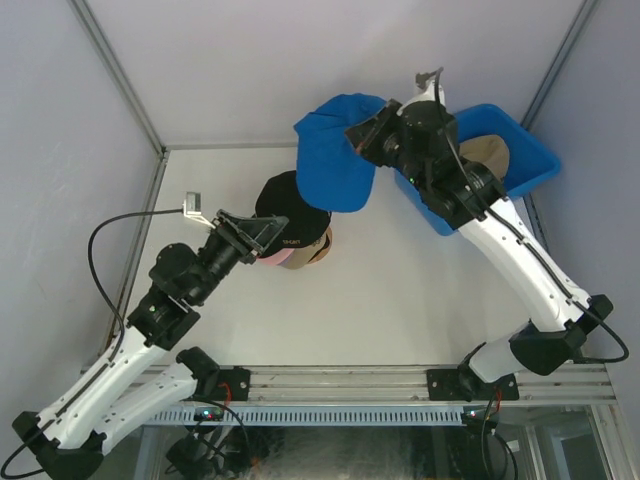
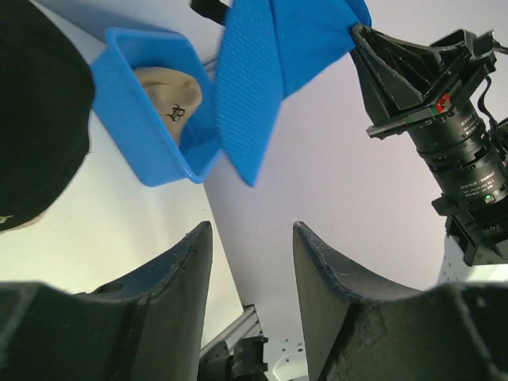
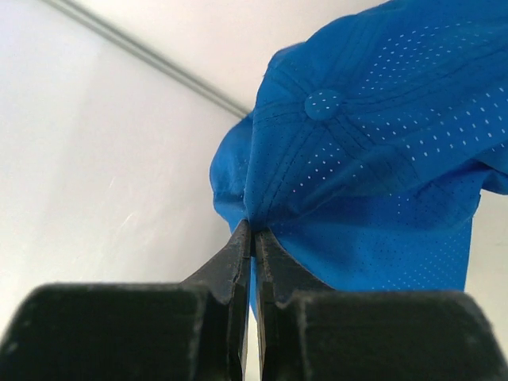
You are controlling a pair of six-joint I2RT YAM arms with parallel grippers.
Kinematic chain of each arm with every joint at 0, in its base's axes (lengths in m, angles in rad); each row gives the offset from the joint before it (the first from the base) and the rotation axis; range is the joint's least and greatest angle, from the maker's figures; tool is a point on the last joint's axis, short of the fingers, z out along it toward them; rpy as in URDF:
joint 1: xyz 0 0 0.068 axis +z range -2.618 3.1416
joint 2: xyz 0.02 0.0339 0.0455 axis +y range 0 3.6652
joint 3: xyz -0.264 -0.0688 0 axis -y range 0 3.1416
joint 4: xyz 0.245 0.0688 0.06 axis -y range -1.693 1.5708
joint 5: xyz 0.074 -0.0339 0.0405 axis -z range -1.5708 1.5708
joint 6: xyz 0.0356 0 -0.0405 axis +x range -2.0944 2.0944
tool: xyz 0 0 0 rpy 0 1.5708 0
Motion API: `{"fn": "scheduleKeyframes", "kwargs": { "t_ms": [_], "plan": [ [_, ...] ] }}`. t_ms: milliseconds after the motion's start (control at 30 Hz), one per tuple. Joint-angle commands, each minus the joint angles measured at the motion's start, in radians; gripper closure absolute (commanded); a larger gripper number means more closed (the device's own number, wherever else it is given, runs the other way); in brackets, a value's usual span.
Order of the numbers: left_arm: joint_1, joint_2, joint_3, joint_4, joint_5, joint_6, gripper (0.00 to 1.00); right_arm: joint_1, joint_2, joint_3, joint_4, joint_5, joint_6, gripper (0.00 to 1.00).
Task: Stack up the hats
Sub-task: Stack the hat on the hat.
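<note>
White bench [image 1: 400, 300] — above it a blue hat [image 1: 335, 150] is clamped in the right jaws; the left jaws are spread apart, apparently empty.

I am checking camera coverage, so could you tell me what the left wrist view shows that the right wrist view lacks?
Only left wrist: the blue bin holding a tan cap, part of a black cap, the open left claw. Only right wrist: the crown button of the blue cap. Both: the blue cap, pinched by the right claw.
</note>
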Motion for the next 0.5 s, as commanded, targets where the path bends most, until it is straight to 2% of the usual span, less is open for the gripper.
{"fn": "scheduleKeyframes", "kwargs": {
  "t_ms": [0,233,467],
  "plan": [
    [-0.048,-0.013,-0.017,0.107,-0.012,0.035,0.50,0.106,0.007,0.073,0.027,0.088,0.057,1.00],
    [-0.097,-0.017,-0.020,0.107,-0.048,0.051,0.47,0.208,0.047,0.156,-0.013,0.134,0.060,1.00],
    [-0.099,-0.003,0.025,0.096,-0.049,0.095,0.46,0.247,0.055,0.171,-0.027,0.084,0.067,1.00]
  ]
}}
